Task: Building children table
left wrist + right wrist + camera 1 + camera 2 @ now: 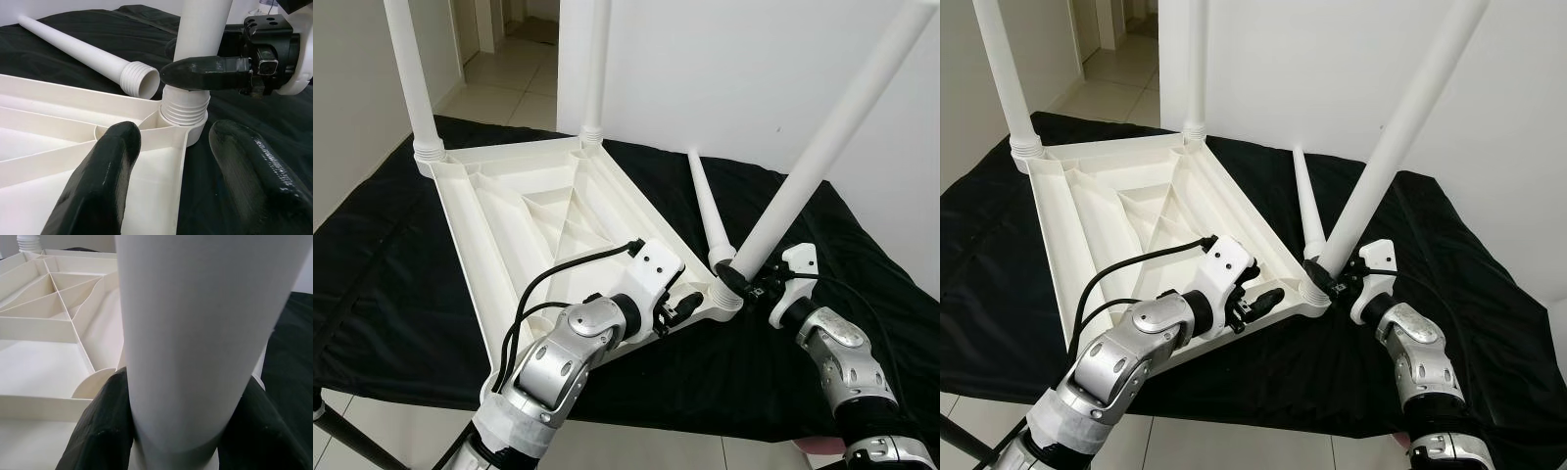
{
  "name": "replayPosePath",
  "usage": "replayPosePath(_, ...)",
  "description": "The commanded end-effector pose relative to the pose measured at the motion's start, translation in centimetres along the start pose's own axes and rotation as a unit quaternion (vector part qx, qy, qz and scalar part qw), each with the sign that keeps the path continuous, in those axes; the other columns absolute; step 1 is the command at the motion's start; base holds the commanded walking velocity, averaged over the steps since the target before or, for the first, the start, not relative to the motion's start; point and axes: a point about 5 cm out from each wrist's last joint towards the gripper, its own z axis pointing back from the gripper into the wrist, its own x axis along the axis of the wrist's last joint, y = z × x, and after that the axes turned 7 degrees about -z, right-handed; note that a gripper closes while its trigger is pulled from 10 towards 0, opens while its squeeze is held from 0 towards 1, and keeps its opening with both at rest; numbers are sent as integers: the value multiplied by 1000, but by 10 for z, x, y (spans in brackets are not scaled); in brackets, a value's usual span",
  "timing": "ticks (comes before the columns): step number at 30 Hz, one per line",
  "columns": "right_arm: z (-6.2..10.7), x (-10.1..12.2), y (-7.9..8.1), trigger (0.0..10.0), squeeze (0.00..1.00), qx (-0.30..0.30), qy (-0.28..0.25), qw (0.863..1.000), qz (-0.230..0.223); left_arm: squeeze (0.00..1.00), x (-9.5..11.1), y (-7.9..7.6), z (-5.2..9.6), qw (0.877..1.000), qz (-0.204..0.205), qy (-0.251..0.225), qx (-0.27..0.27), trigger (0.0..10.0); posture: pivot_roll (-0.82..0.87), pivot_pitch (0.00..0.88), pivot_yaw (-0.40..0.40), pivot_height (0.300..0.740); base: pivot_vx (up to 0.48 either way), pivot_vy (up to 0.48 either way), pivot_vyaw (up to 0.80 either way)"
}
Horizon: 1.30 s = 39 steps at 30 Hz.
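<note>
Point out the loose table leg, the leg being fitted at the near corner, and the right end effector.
loose table leg [707, 201], left eye view, mid shaft.
leg being fitted [813, 162], left eye view, mid shaft.
right end effector [741, 278], left eye view, fingertips at that leg's base.

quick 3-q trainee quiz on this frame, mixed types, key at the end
1. True or false: the right gripper grips the tilted leg near its socket.
2. How many legs stand in the tabletop? A) two B) three C) four
3. Where is the loose leg?

Key: 1. True. 2. B, two upright at the far corners plus the tilted one. 3. Lying on the black cloth beside the tabletop; the left gripper is at the tabletop's edge.
</note>
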Motion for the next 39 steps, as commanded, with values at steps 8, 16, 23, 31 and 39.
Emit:
replayPosePath(8,-2,-32,5,0,0,-61,34,995,-68,0,5,-3,0,1000,-10,-5,-15,10000,27,0,-110,740,0,0,0)
replayPosePath(16,-7,-38,7,0,0,-110,41,990,-72,0,6,-4,-1,1000,-10,-7,-19,10000,27,0,-110,740,0,0,0)
replayPosePath(23,-16,-34,14,0,0,-149,24,987,-61,0,6,-5,0,1000,-9,-7,-20,10000,27,0,-110,740,0,0,0)
replayPosePath(31,-33,-34,36,0,0,-272,3,958,-94,0,6,-6,0,1000,-8,-8,-21,10000,28,0,-114,740,0,0,0)
replayPosePath(39,-48,-35,75,0,0,-296,-2,947,-122,0,7,-7,0,1000,-6,-9,-21,10000,35,0,-117,740,0,0,0)
